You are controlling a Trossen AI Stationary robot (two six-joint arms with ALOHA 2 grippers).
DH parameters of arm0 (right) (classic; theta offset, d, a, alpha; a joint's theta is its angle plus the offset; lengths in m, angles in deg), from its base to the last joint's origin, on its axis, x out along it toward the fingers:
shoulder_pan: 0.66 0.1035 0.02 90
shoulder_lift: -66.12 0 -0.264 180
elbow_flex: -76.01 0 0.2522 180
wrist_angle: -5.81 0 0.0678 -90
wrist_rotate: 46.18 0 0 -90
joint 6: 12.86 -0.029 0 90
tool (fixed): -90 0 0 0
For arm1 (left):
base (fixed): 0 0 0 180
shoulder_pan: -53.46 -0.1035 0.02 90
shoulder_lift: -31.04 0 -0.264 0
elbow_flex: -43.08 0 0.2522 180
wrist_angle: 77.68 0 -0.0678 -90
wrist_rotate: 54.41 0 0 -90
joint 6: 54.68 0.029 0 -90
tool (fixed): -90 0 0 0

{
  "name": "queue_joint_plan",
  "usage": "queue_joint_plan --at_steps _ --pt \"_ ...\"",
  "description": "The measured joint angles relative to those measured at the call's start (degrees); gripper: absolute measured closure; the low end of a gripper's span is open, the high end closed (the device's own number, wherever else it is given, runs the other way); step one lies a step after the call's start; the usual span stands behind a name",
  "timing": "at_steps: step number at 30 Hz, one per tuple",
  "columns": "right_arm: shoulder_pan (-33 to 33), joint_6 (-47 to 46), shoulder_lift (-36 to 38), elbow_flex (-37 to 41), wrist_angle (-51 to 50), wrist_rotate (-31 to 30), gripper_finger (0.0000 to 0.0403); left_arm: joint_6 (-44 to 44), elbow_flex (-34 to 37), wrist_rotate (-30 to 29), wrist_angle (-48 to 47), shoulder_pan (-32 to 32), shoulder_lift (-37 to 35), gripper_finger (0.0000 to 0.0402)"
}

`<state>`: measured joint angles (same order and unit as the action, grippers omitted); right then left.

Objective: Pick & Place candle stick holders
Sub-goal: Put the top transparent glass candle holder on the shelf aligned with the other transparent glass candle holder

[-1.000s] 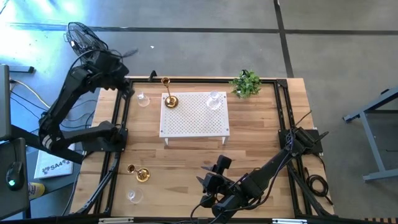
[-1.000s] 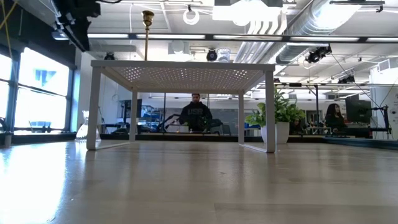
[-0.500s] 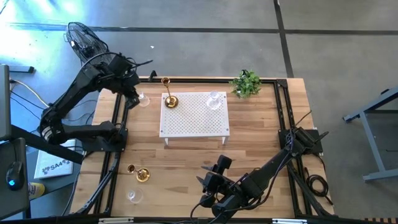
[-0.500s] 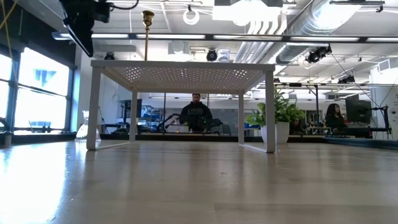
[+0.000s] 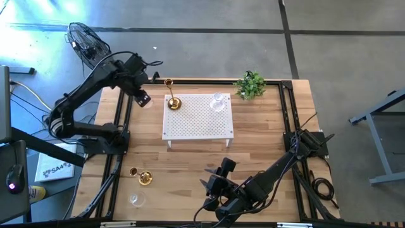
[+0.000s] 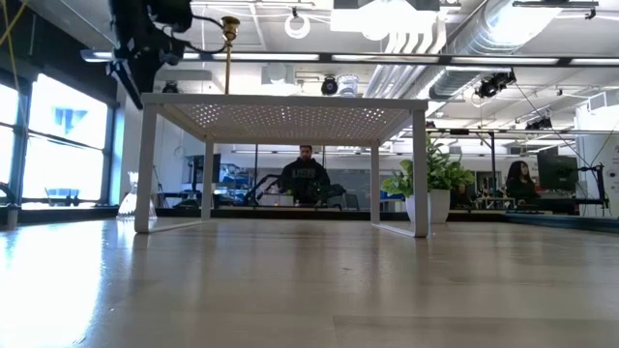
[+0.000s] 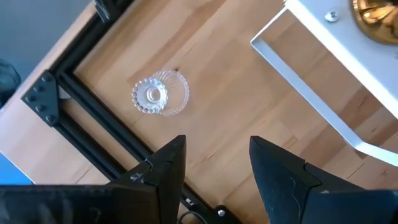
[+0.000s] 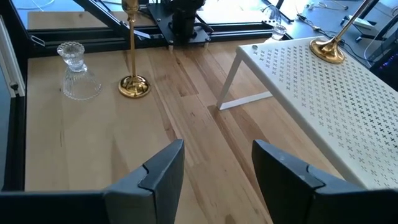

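Two pincers apart, left pincer [image 7: 214, 165] above glass holder [image 7: 160, 94], brass holder [image 7: 377, 18] cut off

Glass holder [image 7: 160, 94] by the bench's far-left corner hidden beneath the left arm [image 5: 107, 73] in the high view. Gold holder [image 7: 377, 18] on the white stand [image 7: 323, 56] cut off at the left wrist picture's edge.

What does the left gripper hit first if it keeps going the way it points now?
Probably bare table. The open left gripper points down beside the clear glass holder, which sits off its line toward the frame rail; the white stand is on the other side. Depth is unclear.
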<state>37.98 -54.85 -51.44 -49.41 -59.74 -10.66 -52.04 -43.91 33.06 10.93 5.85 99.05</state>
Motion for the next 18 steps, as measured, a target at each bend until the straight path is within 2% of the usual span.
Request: queue_joint_plan --at_steps 11,18 --pt "0.0 0.0 0.0 0.0 0.0 0.6 0.0222 -0.1 0.0 -0.1 -1.2 0.0 5.5 0.023" --pt "0.0 0.0 0.0 0.0 -0.1 1.1 0.0222 4.7 0.0 -2.8 -1.9 0.0 6.4 0.023"
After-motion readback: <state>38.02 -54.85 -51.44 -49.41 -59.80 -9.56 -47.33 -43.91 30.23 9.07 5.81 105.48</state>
